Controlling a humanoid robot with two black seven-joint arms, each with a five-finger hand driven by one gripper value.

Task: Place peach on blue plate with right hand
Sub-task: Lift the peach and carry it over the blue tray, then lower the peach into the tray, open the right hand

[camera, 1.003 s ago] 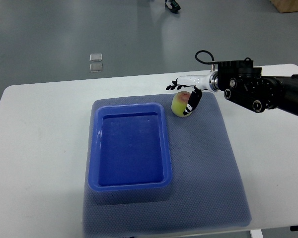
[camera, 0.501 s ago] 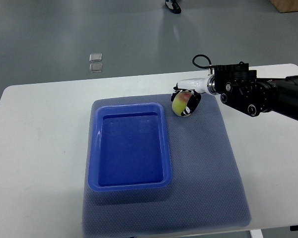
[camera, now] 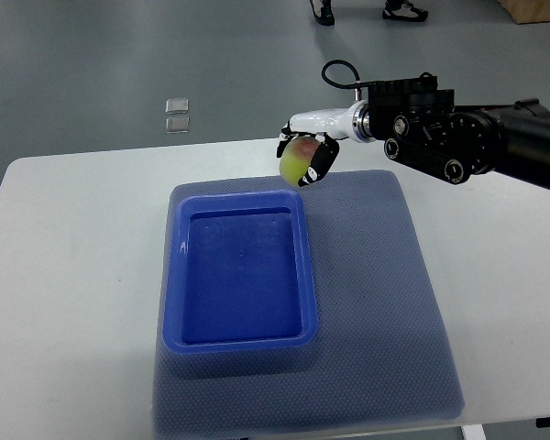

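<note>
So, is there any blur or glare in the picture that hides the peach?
Top view: the peach is a little soft but clear, held in the right hand; no glare on it. The plate has a faint sheen inside; soft shadow on the mat.

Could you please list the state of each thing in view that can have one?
Peach: held in the right hand, lifted off the mat, near the plate's far right corner.
Right hand: fingers closed around the peach.
Plate: empty, resting flat on the mat.
Mat: spread flat on the table, under the plate.
Left hand: not in view.
</note>
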